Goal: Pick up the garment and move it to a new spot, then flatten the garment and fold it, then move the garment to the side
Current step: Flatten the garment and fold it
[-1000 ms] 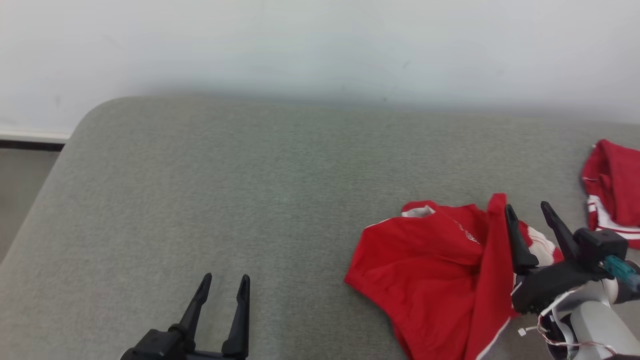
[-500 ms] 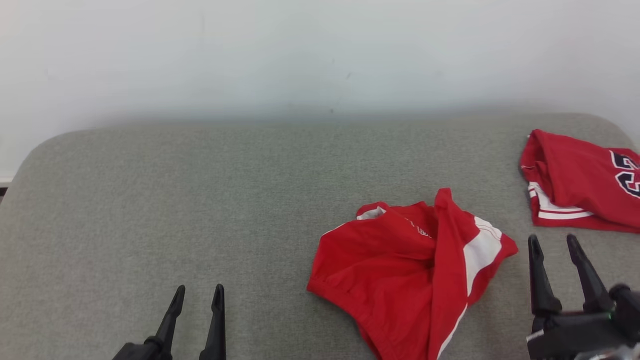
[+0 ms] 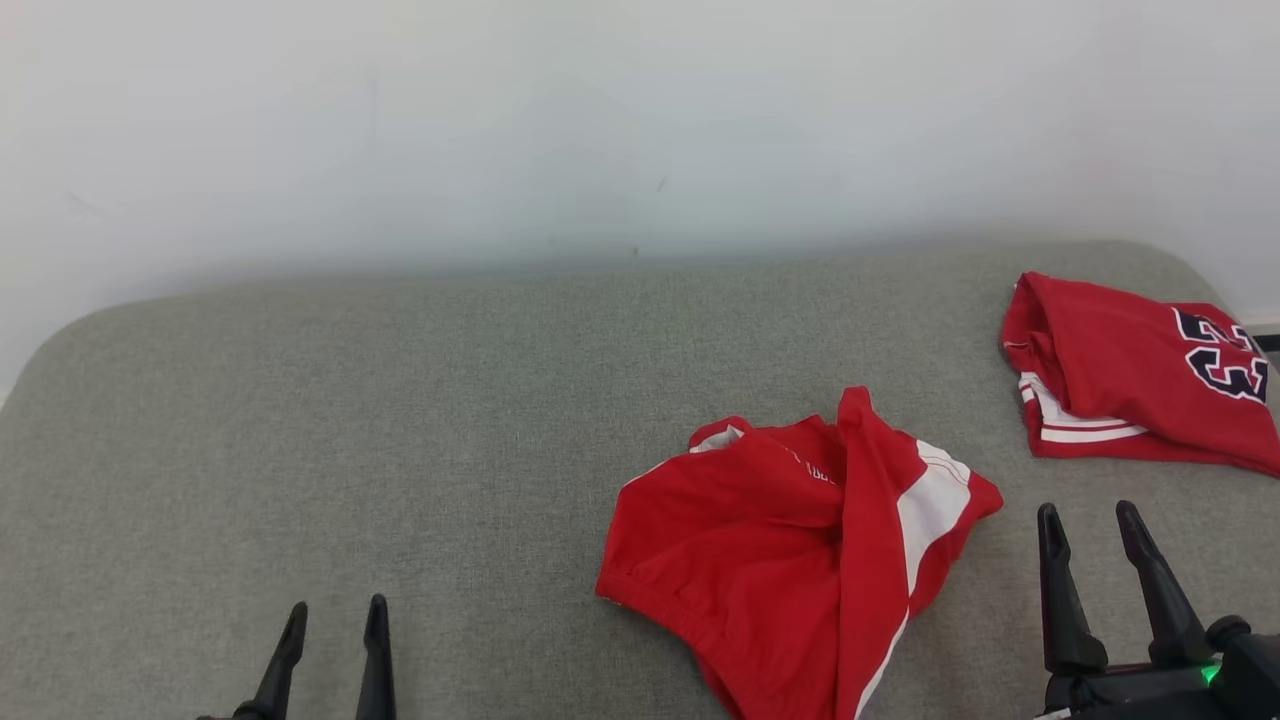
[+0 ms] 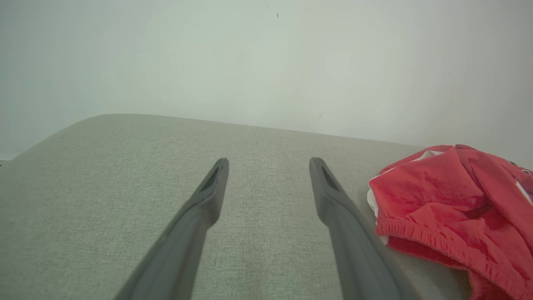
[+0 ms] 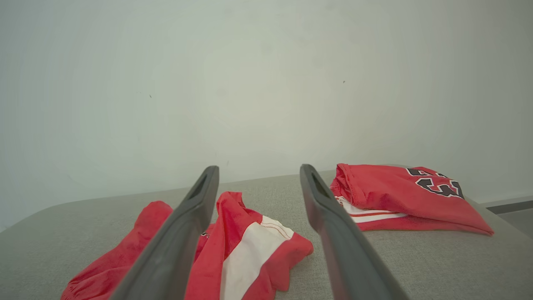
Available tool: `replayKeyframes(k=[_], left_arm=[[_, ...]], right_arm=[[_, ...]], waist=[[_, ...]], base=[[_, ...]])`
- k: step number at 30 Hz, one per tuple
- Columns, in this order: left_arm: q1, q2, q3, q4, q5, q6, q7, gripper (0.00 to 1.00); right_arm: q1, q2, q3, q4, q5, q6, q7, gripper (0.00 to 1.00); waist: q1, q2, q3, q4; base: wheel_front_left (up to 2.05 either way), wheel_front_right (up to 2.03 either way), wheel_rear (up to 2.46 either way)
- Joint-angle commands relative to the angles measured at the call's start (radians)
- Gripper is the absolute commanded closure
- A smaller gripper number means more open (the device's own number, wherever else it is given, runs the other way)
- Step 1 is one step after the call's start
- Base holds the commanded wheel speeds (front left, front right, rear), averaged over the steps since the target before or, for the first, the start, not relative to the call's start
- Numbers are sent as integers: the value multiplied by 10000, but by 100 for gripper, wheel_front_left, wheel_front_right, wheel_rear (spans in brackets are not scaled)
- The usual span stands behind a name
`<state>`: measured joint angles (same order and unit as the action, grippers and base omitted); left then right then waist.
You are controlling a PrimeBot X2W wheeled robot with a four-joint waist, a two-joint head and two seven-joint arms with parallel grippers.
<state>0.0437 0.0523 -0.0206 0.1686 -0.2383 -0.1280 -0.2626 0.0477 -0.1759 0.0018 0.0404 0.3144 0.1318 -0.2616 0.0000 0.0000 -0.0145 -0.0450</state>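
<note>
1. Nearest, the left claw (image 3: 337, 604) hovers low over bare grey cushion (image 3: 400, 420), its two fingers spread wide and holding nothing; it is well apart from the cloth, which lies off to its right.
2. The right claw (image 3: 1087, 509) is likewise wide and empty; it sits just beside the right edge of the red shorts (image 3: 760, 540), not touching them.
3. The shorts are the garment to be worked, as I judge it; they lie bunched near the middle of the cushion, right of centre, waistband toward the near side, one leg with a white side panel thrown over the rest.
4. The step in hand looks like the flattening, or the pick-up before it; I cannot tell which, but nothing is spread or folded yet.
5. The next move calls for each claw to close on an edge, the left at the waistband corner, the right at the white-panelled leg, then draw them apart so the cloth lies flat; pinching several layers at once is the risk.
6. Small white lettering on the shorts is too small to read.
7. Further back and right, a folded jersey (image 3: 1110, 380) rests near the cushion's corner; it bears dark white-edged numerals, perhaps a 3 and part of another digit, partly cut off.
8. Beyond it is a plain pale wall (image 3: 600, 120).
</note>
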Motion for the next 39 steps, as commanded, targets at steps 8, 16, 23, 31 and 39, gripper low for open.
replayKeyframes(k=[8, 16, 23, 31, 39], left_arm=[[509, 143, 805, -110, 320, 319, -27, 0], [789, 346, 1113, -34, 449, 530, -27, 0], [896, 406, 1108, -36, 432, 534, -27, 0], [953, 384, 981, -339, 172, 300, -27, 0], [884, 275, -244, -304, -320, 24, -27, 0]], right_arm=[[265, 60, 123, 183, -107, -29, -40, 0], [355, -27, 149, 361, 75, -29, -40, 0], [420, 5, 131, 424, 117, -29, -40, 0], [393, -31, 217, 481, 162, -29, -40, 0], [301, -44, 309, 537, 170, -29, -41, 0]], waist=[[0, 0, -291, 33], [0, 0, -320, -30], [0, 0, -306, 9], [0, 0, -306, 77], [0, 0, -256, 65]], base=[[0, 0, 0], [0, 0, 0], [0, 0, 0], [0, 0, 0], [0, 0, 0]])
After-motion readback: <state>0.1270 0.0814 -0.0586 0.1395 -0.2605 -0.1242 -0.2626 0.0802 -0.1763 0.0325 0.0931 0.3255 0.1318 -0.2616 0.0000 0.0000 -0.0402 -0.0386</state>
